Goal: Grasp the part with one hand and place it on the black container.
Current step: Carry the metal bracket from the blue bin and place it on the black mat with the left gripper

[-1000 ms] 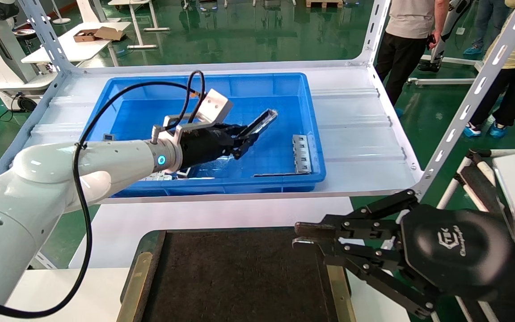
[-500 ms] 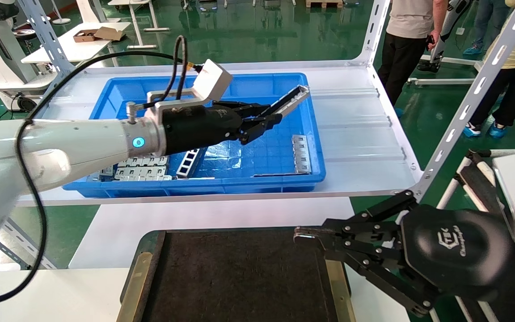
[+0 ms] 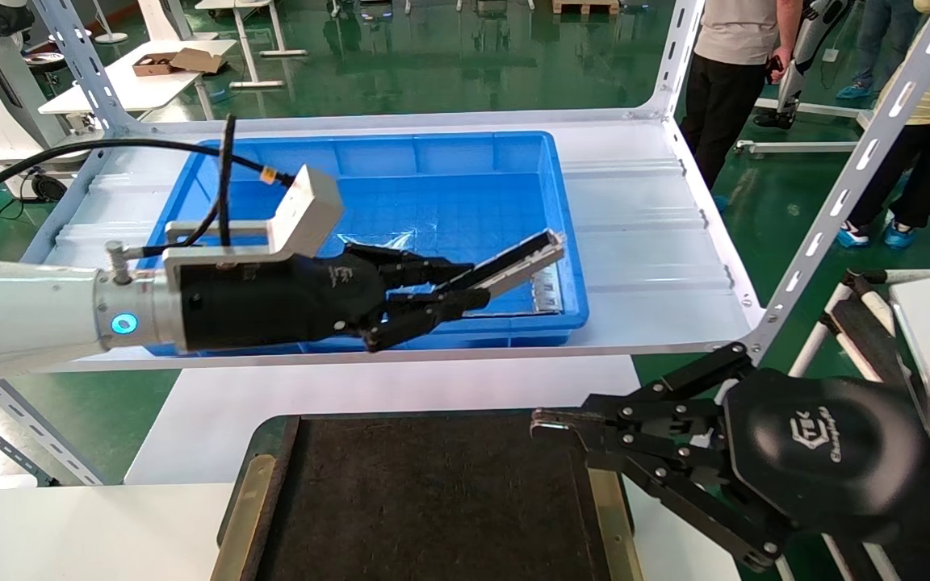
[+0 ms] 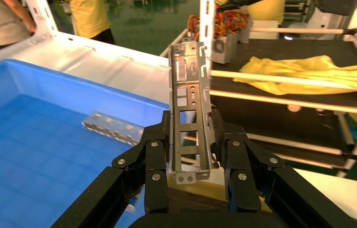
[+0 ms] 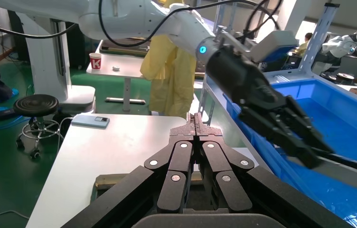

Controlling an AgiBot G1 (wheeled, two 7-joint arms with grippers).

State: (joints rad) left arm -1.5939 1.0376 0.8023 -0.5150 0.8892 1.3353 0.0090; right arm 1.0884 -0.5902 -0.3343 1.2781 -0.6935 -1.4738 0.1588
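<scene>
1. the left gripper (image 3: 441, 294) is clamped on the part (image 3: 513, 266), its two fingers (image 4: 155, 156) pressed against the long sides near one end, so most of the bar sticks out past the tips.
2. the part is in the air over the near rim of the blue bin (image 3: 562, 311), tilted with its free end higher; it has not reached the black container (image 3: 425, 500), which lies nearer the robot and lower.
3. the right gripper (image 3: 542, 428) sits with its tips pressed together and holding nothing, just over the far right edge of the black container.
4. risk: the hold is near one end, so the long overhang could let the bar swivel or slide between the fingers if the arm swings fast.
5. risk: the free end sits close over the bin rim and the white shelf (image 3: 651, 242) edge; a low path could clip either one.
6. risk: the right gripper is near the drop spot, so the bar's far end could strike it on the way down.
7. a ladder-like bar (image 3: 547, 282) remains in the bin.
</scene>
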